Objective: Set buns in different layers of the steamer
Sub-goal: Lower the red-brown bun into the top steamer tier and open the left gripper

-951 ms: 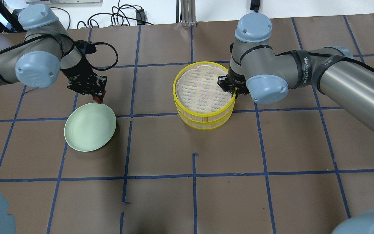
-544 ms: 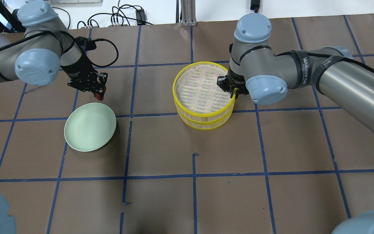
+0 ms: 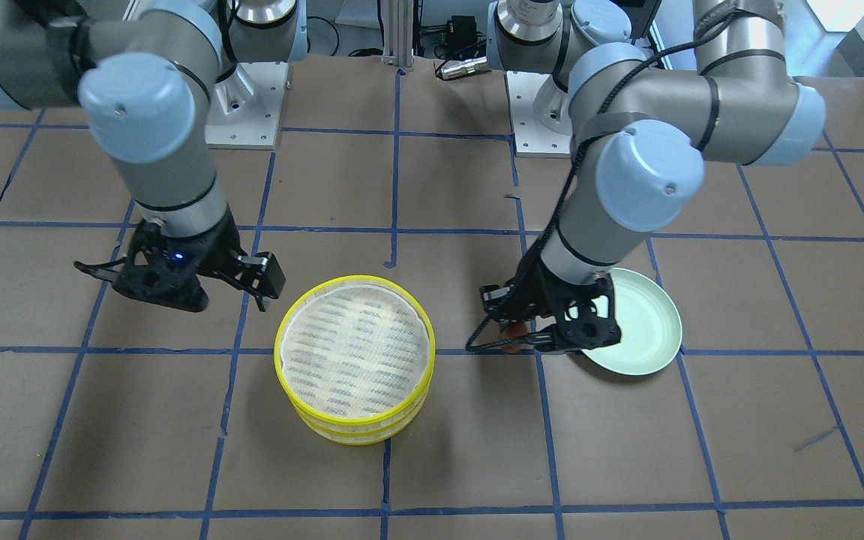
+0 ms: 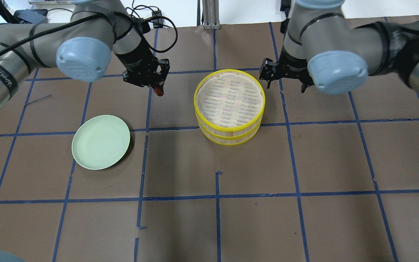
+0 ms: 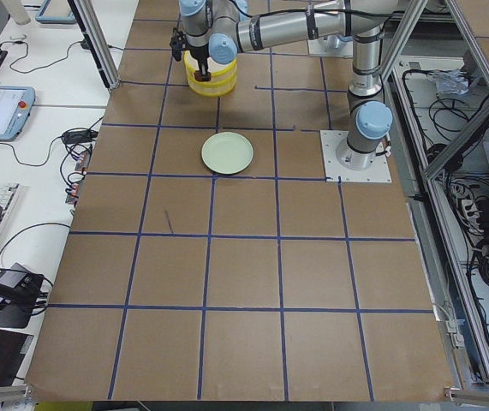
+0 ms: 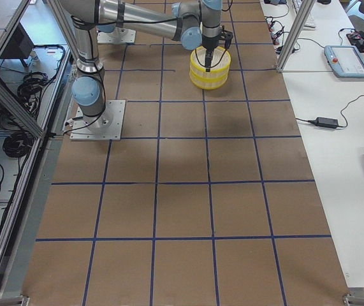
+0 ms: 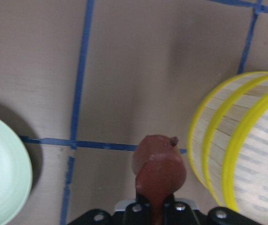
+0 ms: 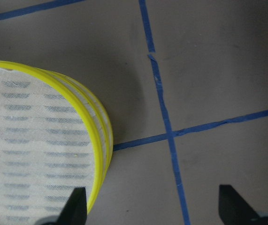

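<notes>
- Front-facing: the left pincer (image 3: 511, 337) holds the reddish-brown bun (image 3: 512, 328) above the worktop (image 3: 439, 465), between the green plate (image 3: 653, 330) and the stacked steamer layers (image 3: 361, 422).
- Overhead: the right pincer (image 4: 286, 86) hangs spread wide, just beside the stack's far rim.
- Right wrist: only the right fingertip lies outside the rim.

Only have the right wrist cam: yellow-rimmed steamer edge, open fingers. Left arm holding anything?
Observer: Yes. The left gripper is shut on the reddish-brown oval bun, above the table between the pale green round plate and the stacked yellow-rimmed steamer trays.
Operator: And the white bun?
Observer: It shows in no view. The plate is bare, and so is the top tray's whole striped liner.
</notes>
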Robot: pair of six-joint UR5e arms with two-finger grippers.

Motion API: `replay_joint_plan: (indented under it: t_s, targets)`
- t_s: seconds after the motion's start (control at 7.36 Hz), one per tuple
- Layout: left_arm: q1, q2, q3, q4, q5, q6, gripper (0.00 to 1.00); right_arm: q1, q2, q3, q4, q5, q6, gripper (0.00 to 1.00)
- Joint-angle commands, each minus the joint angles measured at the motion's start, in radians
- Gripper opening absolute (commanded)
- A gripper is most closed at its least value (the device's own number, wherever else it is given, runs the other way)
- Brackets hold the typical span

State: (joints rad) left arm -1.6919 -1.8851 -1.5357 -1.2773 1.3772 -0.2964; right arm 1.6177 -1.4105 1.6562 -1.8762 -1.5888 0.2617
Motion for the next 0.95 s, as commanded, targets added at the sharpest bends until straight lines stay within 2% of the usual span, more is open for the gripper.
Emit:
replay_joint_plan:
  t_s: [0.0, 0.14, 0.27, 0.41, 0.54, 0.68, 0.82]
  targets:
    - [-0.133, -0.015, 0.02, 0.056, -0.134, -0.198, 0.07, -0.116, -0.111, -0.044, 0.193, 0.004, -0.184, 1.0]
    - [-0.19, -0.052, 0.02, 0.087, -0.133, -0.207, 0.07, -0.154, -0.12, -0.05, 0.244, -0.02, -0.302, 1.0]
    - [-0.209, -0.098, 0.02, 0.154, -0.126, -0.219, 0.07, -0.183, -0.122, -0.058, 0.246, -0.02, -0.318, 1.0]
    - [-0.212, -0.114, 0.02, 0.157, -0.118, -0.216, 0.22, -0.186, -0.124, -0.061, 0.246, -0.007, -0.318, 1.0]
    - [-0.212, -0.123, 0.02, 0.167, -0.078, -0.211, 0.52, -0.177, -0.127, -0.062, 0.246, 0.021, -0.318, 1.0]
    - [-0.212, -0.141, 0.02, 0.224, -0.026, -0.211, 0.74, -0.177, -0.128, -0.072, 0.246, 0.041, -0.317, 1.0]
    - [-0.212, -0.15, 0.016, 0.228, -0.024, -0.214, 0.76, -0.177, -0.127, -0.084, 0.246, 0.038, -0.317, 1.0]
